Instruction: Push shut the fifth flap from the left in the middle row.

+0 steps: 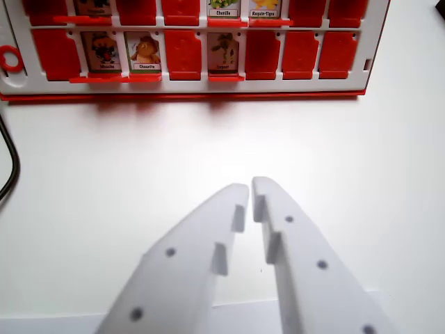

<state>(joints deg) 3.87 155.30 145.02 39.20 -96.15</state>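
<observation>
Because its two white jaws almost meet at the tips, with only a thin gap between them, the hand (pixel 250 189) is closed and grips nothing; I judge that it is held so to make one narrow point for pushing. It hovers over the bare white worktop (pixel 139 181), well apart from the red and white game board (pixel 188 82) that lies along the far edge of the view. On the board some flaps are shut and show plain red, while others stand open and show picture cards, for example the one labelled "Chouette" (pixel 146 53). Only two rows are visible and the upper one is cut, so I cannot tell with certainty which row is the middle one. The target flap, the open flap (pixel 224 52) fifth from the wrist view's left in the lower row, seems the likely one, almost straight ahead of the tips. A dark cable (pixel 8 167) curves at the wrist view's left.
</observation>
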